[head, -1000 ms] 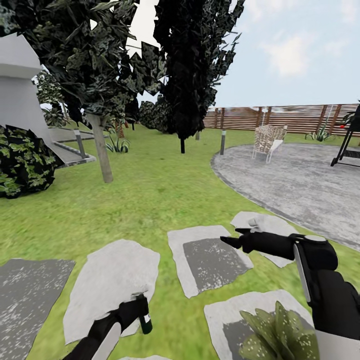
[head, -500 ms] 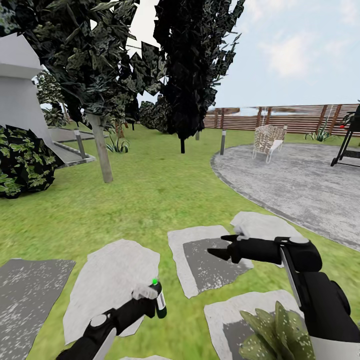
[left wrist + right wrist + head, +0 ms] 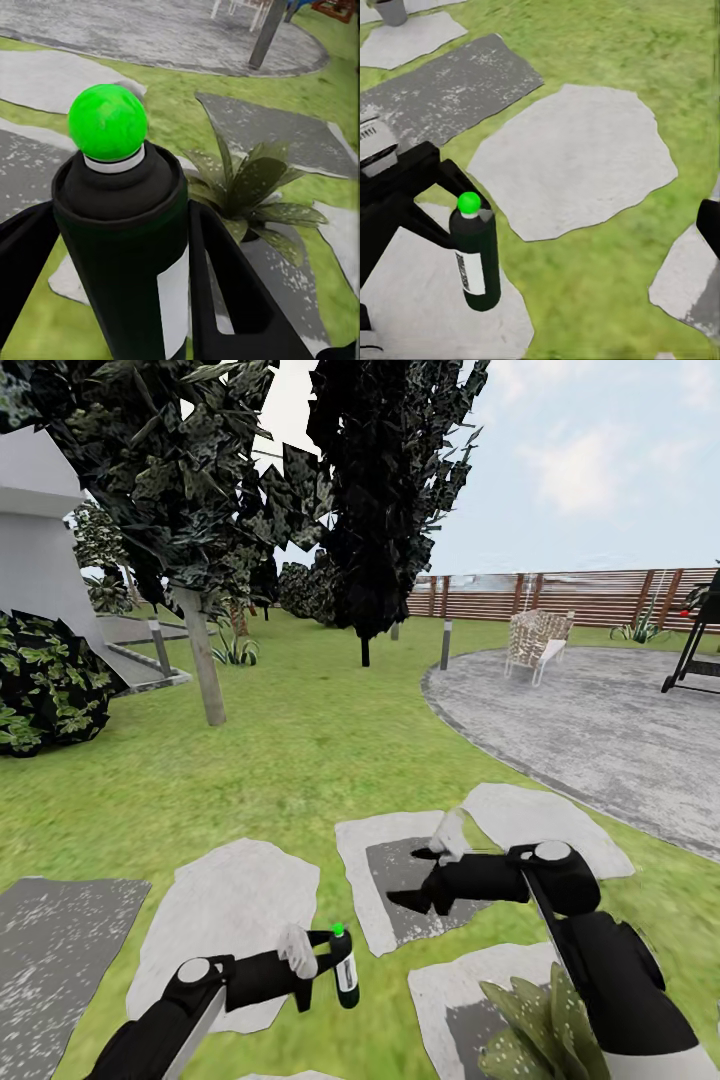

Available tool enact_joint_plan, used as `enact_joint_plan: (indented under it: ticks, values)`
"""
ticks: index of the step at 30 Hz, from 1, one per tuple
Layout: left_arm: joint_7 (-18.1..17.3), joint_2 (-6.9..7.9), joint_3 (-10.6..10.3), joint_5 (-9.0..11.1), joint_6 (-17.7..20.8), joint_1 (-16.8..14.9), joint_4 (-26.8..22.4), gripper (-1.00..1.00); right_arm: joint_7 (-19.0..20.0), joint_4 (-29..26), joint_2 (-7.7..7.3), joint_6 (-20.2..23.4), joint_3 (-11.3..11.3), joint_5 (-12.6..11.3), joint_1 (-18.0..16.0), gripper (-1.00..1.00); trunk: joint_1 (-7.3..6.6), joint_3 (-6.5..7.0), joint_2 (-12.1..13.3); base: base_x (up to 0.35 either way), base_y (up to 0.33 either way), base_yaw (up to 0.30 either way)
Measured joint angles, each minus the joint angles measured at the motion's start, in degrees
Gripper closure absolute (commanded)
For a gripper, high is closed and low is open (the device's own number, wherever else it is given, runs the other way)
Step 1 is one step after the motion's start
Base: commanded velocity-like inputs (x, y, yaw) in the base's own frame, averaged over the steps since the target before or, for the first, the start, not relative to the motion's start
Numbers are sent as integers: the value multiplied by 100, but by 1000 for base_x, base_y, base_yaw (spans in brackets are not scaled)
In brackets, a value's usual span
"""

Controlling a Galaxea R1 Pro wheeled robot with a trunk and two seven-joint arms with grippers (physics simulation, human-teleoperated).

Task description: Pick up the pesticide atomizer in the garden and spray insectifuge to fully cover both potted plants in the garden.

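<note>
Above the near stepping stones (image 3: pixel 225 920), the left gripper (image 3: pixel 325 965) clamps its fingers (image 3: pixel 225 277) on the upright pesticide atomizer (image 3: pixel 345 970), a dark bottle with a white label and green ball top. Right of it, the right gripper (image 3: pixel 410 880) hangs empty, jaws apart, near a potted plant (image 3: pixel 555 1030).

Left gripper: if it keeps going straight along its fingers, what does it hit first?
Probably the potted plant. The left gripper is shut on the pesticide atomizer, and its wrist view looks past the bottle at that rosette standing on a stepping stone. Depth is unclear, so it may pass over the leaves.
</note>
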Motion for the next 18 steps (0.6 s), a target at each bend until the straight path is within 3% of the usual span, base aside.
enact_joint_plan:
  ticks: [3,7,8,16,18]
  values:
    - [-15,-5,-7,1,-105,-2,-37,100,-1,12,16,24,59,397,39,-100,0,0,0,0,0,0]
    - [-21,-12,-10,4,-217,-3,-53,100,-5,60,47,50,95,572,62,-100,0,0,0,0,0,0]
    - [-22,-12,-10,4,-223,-3,-53,100,-5,63,52,54,99,581,64,100,0,0,0,0,0,0]
    - [-23,-104,-18,5,-247,-3,-57,100,45,73,139,73,119,613,75,100,0,0,0,0,0,0]
    - [-23,-259,-23,6,-248,-4,-80,100,35,74,172,57,478,608,115,100,0,0,0,0,0,0]
